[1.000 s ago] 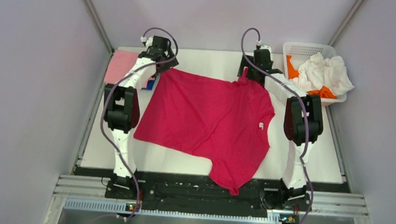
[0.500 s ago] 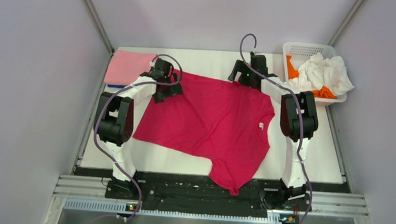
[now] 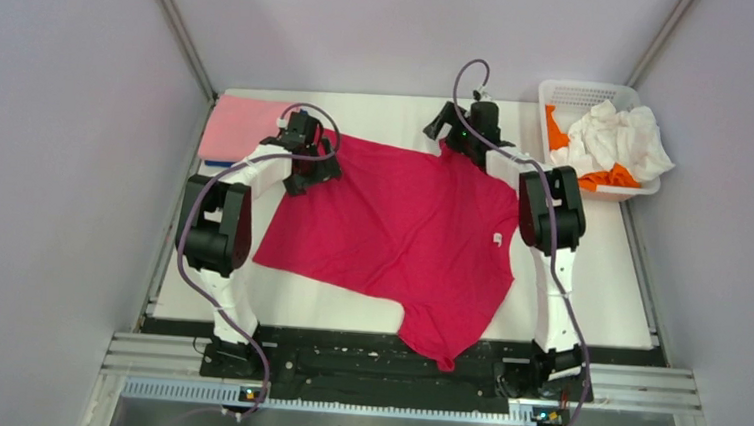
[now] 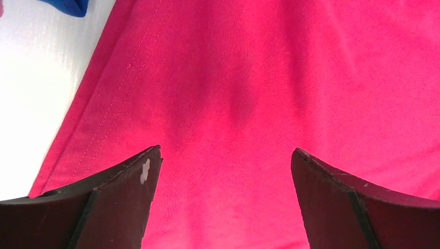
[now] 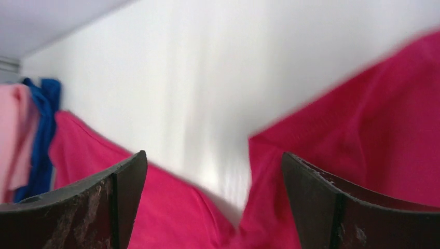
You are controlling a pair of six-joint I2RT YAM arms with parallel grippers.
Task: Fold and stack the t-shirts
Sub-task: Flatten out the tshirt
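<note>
Top external alone: mesh basket (image 3: 587, 87) with white t-shirt (image 3: 614, 134) inside

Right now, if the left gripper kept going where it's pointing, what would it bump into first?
Probably the red t-shirt. The open left gripper points down at its cloth, which fills the view between and beyond the fingers. How close it is, I can't tell.

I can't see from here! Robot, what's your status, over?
Left gripper and right gripper open, empty, over far edge. Red shirt spread flat, unfolded. Nothing blocking.
</note>
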